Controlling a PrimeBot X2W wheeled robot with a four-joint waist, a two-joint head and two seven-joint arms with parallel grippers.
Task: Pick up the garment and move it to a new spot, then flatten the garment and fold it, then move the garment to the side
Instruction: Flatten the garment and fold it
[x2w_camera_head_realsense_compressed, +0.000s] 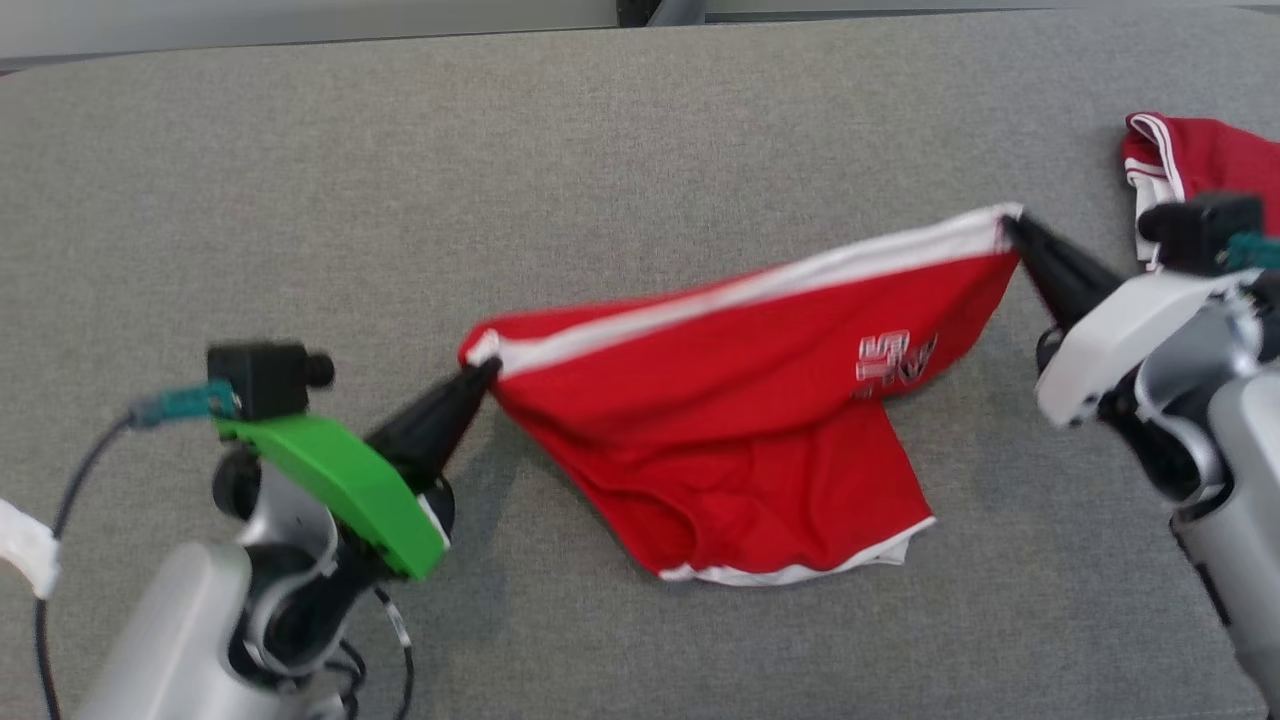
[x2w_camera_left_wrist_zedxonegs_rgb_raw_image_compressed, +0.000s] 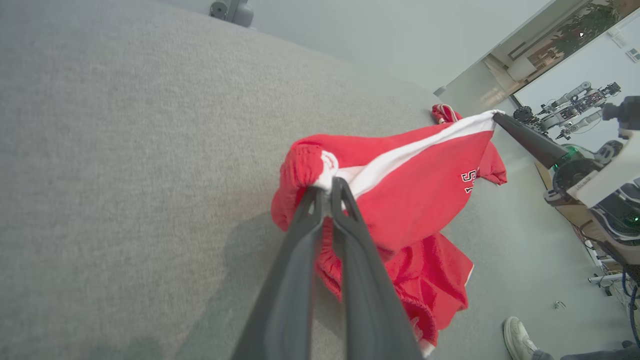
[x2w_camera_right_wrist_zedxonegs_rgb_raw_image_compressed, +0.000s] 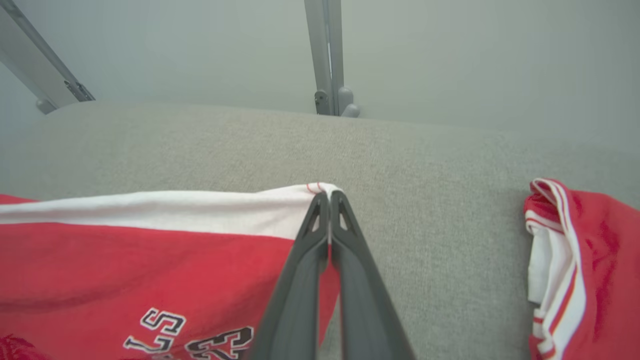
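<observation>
Pinching the white-banded edge of the red garment (x2w_camera_head_realsense_compressed: 740, 400), the left end effector (x2w_camera_head_realsense_compressed: 487, 368) has its two dark fingers closed on one corner at the centre left of the head view. The right end effector (x2w_camera_head_realsense_compressed: 1010, 222) is closed on the opposite corner toward the upper right of the frame. Between the two grips the white band runs as a taut slanted line, higher on the right. Below it the red cloth hangs in a loose pouch, with white-outlined lettering near its right side and a white-trimmed hem lying on the grey table (x2w_camera_head_realsense_compressed: 400, 180) at the lower centre. In the left wrist view the fabric bunches into gathered folds just around the fingertips. A second red piece (x2w_camera_head_realsense_compressed: 1200, 155), striped in white, lies crumpled on the table at the upper right edge of the frame, apart from the held garment. A person's shoe (x2w_camera_left_wrist_zedxonegs_rgb_raw_image_compressed: 517, 337) shows at the lower right of the left wrist view.
</observation>
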